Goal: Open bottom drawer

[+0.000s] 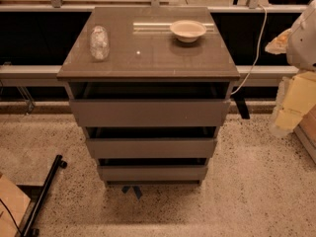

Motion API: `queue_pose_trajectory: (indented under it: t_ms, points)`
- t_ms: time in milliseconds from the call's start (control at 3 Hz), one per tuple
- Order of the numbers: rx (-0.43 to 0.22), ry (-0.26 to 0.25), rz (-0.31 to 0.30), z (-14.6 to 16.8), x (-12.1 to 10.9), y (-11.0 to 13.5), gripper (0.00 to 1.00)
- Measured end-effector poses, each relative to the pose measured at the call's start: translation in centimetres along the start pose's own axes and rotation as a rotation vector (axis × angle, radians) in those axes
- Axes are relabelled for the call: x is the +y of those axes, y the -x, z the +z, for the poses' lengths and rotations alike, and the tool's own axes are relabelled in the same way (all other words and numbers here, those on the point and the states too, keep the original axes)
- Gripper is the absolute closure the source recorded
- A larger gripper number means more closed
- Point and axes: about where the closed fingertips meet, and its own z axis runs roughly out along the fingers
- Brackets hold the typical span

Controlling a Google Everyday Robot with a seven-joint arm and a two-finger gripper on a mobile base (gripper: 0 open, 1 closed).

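Note:
A grey-brown cabinet [148, 63] stands in the middle of the view with three plain, handleless drawer fronts stacked one above the other. The bottom drawer [152, 173] is the lowest and narrowest-looking front, just above the floor, with a dark gap along its top edge. My gripper is in view. Its white hand and cream-coloured fingers show at the right edge, well to the right of the cabinet and above the level of the bottom drawer.
A white bowl [188, 30] and a clear plastic bottle [99, 42] lie on the cabinet top. A black bar [45, 194] lies on the speckled floor at the lower left. The cream-coloured fingers of my gripper are at the right. A white cable [254, 48] hangs behind.

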Motion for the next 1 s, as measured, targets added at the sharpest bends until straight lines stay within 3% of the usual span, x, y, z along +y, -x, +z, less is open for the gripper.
queue_pose_trajectory:
  t_ms: [333, 667, 1000]
  points:
    - [0.000, 0.000, 0.000, 0.0, 0.0, 0.0, 0.00]
    - [-0.017, -0.040, -0.005, 1.3, -0.2, 0.3, 0.00]
    - [-0.075, -0.103, 0.018, 4.1, -1.2, -0.3, 0.00]
